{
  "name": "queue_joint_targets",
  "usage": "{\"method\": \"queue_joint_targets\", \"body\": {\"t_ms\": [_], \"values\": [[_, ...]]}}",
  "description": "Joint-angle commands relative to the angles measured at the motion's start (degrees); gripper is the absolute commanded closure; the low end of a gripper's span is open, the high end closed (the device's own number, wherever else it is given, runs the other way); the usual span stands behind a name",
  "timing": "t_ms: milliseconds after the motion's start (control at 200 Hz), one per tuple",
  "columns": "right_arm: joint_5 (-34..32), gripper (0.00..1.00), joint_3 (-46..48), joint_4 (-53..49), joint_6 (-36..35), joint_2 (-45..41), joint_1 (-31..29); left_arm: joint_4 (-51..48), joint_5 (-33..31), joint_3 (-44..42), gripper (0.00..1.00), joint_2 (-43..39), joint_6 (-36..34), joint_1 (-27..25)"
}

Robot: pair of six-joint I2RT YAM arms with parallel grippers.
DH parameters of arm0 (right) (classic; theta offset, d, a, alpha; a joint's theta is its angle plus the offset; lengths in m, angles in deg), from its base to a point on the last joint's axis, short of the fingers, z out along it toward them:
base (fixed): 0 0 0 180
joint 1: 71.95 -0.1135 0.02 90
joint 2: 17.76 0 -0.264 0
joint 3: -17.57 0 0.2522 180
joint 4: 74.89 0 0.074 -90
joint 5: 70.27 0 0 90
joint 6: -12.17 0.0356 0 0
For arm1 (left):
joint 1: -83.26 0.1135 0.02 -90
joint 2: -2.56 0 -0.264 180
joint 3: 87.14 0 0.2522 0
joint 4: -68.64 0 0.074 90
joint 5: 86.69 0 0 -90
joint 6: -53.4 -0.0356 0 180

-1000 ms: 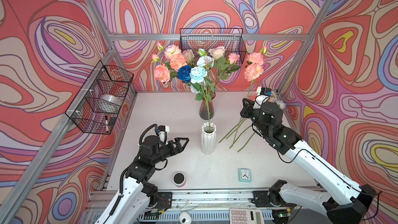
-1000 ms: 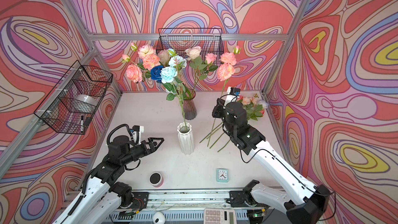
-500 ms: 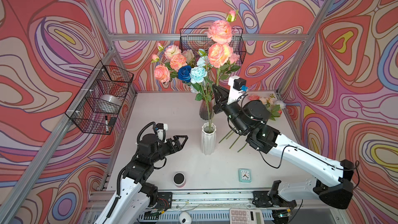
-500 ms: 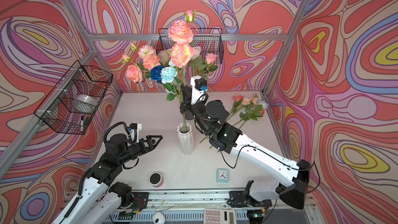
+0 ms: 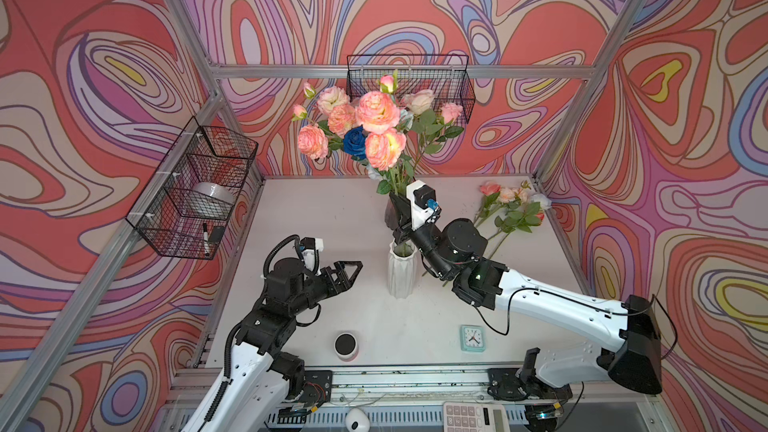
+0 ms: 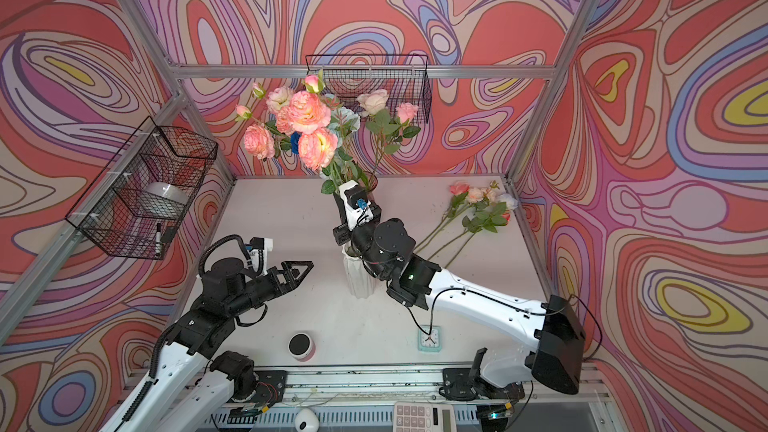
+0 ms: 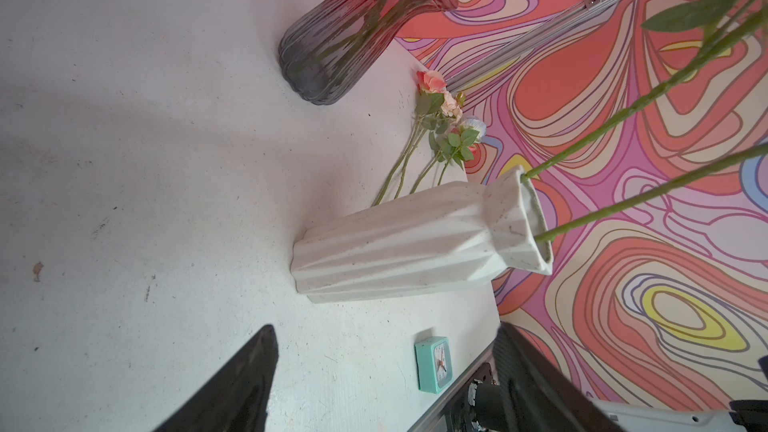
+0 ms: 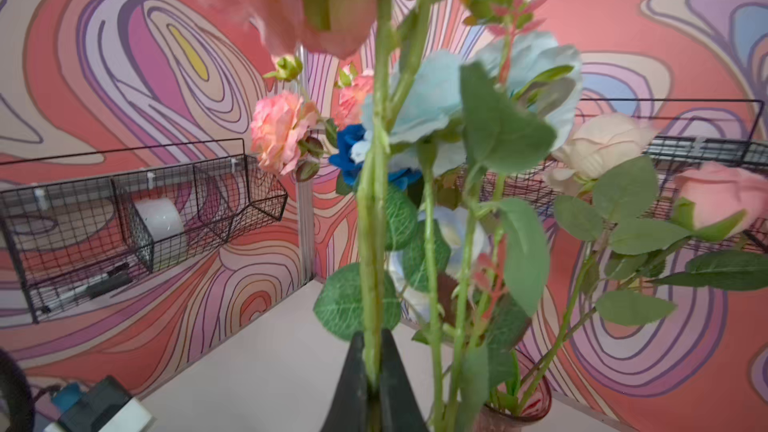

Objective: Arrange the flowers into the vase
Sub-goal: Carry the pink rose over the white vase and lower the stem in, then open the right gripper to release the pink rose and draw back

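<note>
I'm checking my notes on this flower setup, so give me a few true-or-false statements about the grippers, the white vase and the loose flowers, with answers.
1. The right gripper is shut on a flower stem. True.
2. The left gripper holds a flower. False: it is open and empty.
3. The white vase lies on its side. False: it stands upright.
4. Some loose flowers lie on the table. True.
5. The teal clock stands on top of the white vase. False: it is on the table.
</note>
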Motion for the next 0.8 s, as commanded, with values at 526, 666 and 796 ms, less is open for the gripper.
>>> {"method": "queue_joint_targets", "body": {"t_ms": [526, 666, 796], "values": [[1.2, 0.48, 5.5, -14.9, 4.9, -10.0, -2.8, -0.3, 0.4, 1.2, 0.16, -0.9, -0.3, -0.3], [-3.1, 0.46, 7.8, -18.7, 10.5, -14.4, -2.8, -0.5, -0.7, 1.1, 0.16, -1.2, -0.4, -0.3], [-9.0, 0.43, 11.6, -22.4, 14.8, -18.0, -2.8, -0.4, -0.9, 0.5, 0.16, -1.8, -0.5, -0.3]]}}
